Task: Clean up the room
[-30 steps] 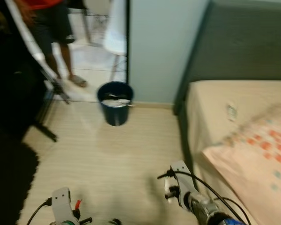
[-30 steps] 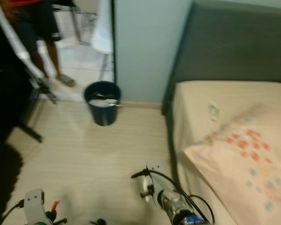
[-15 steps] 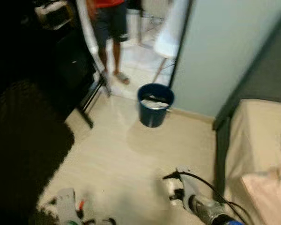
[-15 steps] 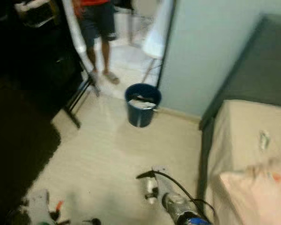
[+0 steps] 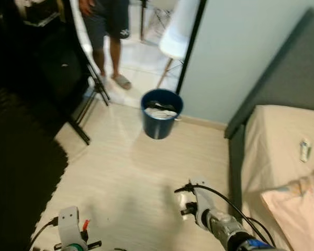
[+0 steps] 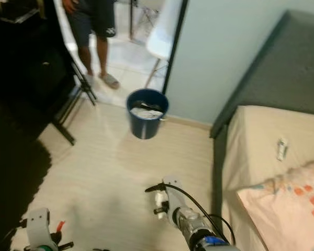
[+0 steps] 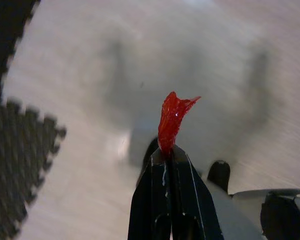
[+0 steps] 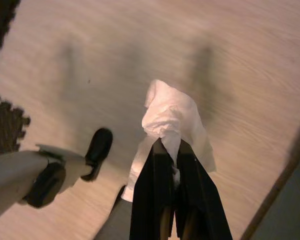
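My left gripper (image 7: 166,152) is shut on a small red wrapper (image 7: 172,120), which sticks out past the black fingertips; the same red scrap (image 5: 85,225) shows low at the left in the head views. My right gripper (image 8: 166,146) is shut on a crumpled white tissue (image 8: 171,120), seen as a white lump (image 5: 187,200) above the pale wood floor. A dark blue bin (image 5: 160,113) with white rubbish inside stands by the wall near a doorway, well ahead of both grippers.
A bed (image 5: 282,157) with a grey headboard and a patterned pillow (image 5: 303,209) lies to the right; a small object (image 5: 304,149) rests on the sheet. A black mat (image 5: 15,162) and dark stand legs are at the left. A person's legs (image 5: 107,47) stand beyond the doorway.
The camera has shifted, so the bin and bed sit differently in the picture. Both arms hold the same low pose with their scraps.
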